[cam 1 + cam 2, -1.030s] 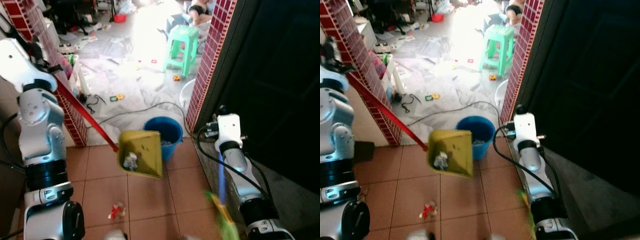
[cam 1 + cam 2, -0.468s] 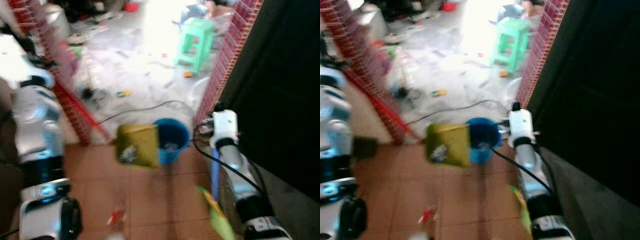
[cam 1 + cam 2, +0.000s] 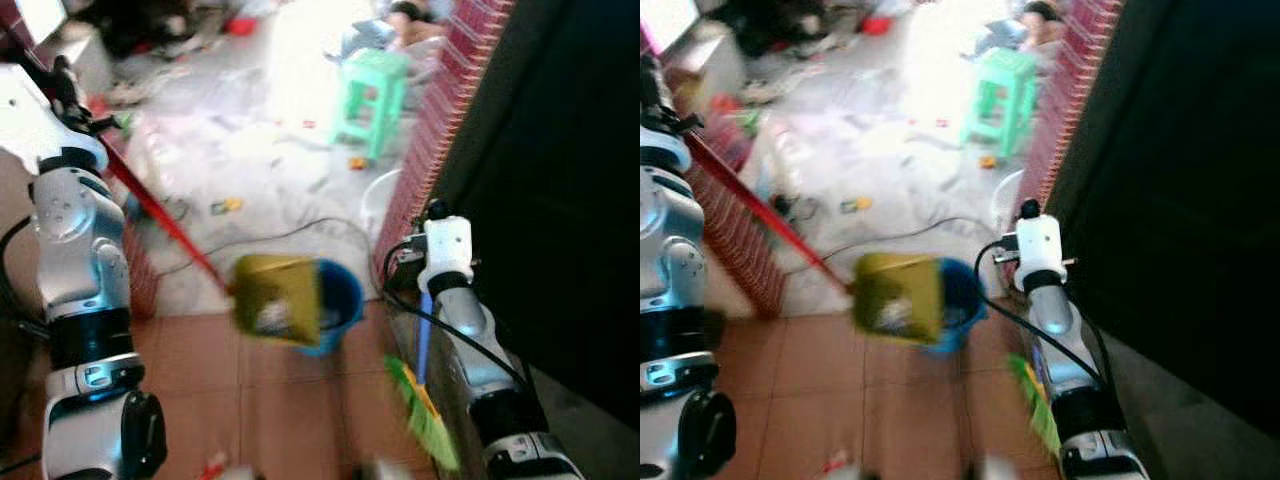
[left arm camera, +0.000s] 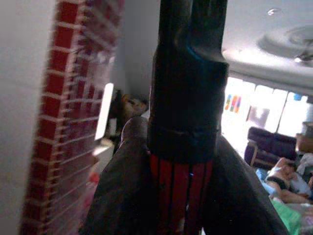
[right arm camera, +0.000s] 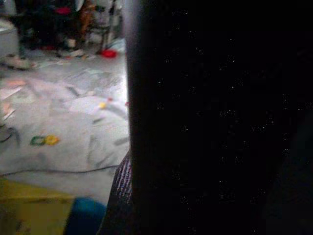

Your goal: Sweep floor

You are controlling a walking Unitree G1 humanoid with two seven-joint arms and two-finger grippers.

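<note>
My left gripper (image 3: 63, 82) is shut on the top of the long red handle (image 3: 165, 220) of a yellow dustpan (image 3: 278, 300). The pan hangs above the floor with pale litter inside it and overlaps the left rim of a blue bucket (image 3: 343, 297). In the left wrist view my black fingers (image 4: 188, 88) clasp the red handle (image 4: 181, 196). My right gripper (image 3: 434, 212) is shut on a broom with a blue handle (image 3: 425, 335). Its green bristles (image 3: 425, 418) hang beside my right forearm. A red-and-white scrap (image 3: 212, 465) lies on the tiles below.
A red brick pillar (image 3: 435, 140) and a dark wall close the right side. Another brick wall (image 3: 735, 225) stands at the left. Beyond are a green stool (image 3: 372, 88), a white basin (image 3: 375, 195), a cable (image 3: 290, 228), scattered litter and a person (image 3: 410, 14) on the floor.
The camera has swung and the picture is blurred. The dustpan still overlaps the bucket's left rim. More of the broom's bristles show.
</note>
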